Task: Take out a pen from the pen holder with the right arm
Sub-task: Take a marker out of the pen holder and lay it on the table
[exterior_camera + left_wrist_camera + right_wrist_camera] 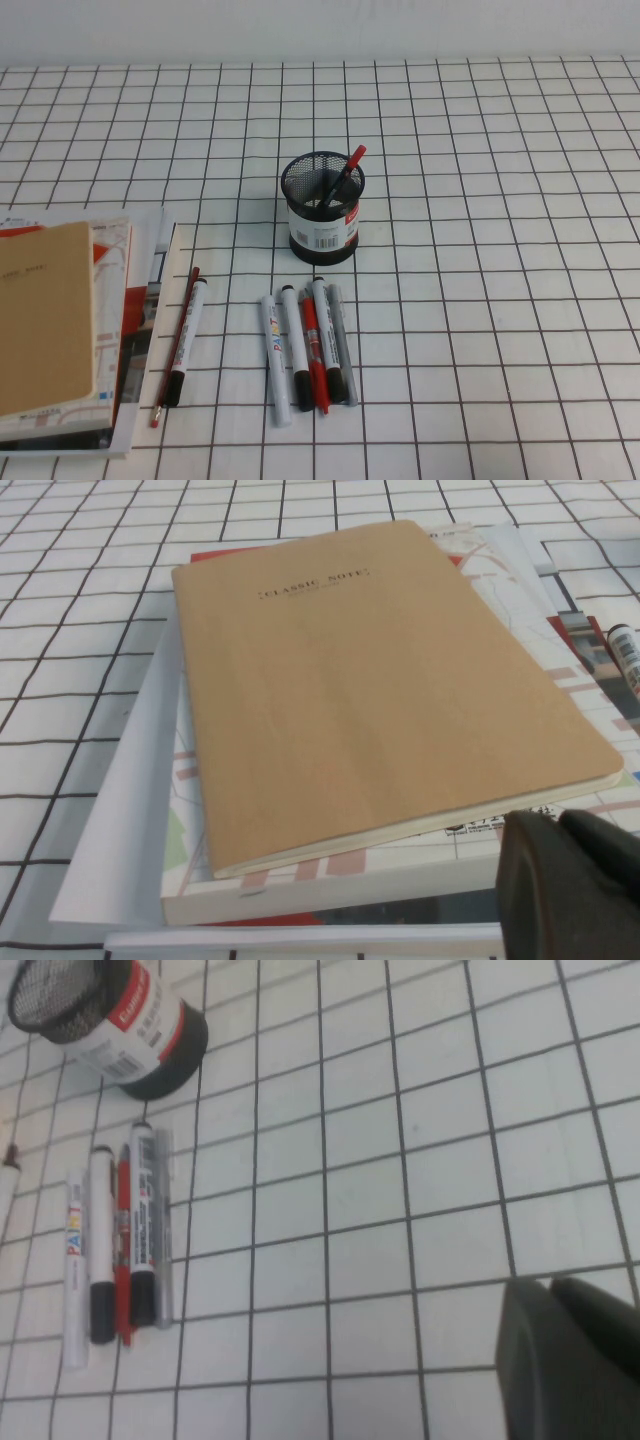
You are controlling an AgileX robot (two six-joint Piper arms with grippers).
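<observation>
A black mesh pen holder point(322, 208) with a red and white label stands at the table's middle. A red pen point(350, 165) leans out of it to the right, beside a dark pen point(328, 190). Neither arm shows in the high view. In the right wrist view the right gripper point(552, 1285) hangs shut and empty over bare grid cloth, well apart from the pen holder point(110, 1015). In the left wrist view the left gripper point(560, 820) is shut with nothing in it, at the near edge of the tan notebook point(380, 680).
Several markers point(308, 350) lie side by side in front of the holder, also seen as the row of markers point(120, 1240). A marker with a red pencil point(183, 340) lies further left. A stack of books and papers point(45, 315) fills the front left corner.
</observation>
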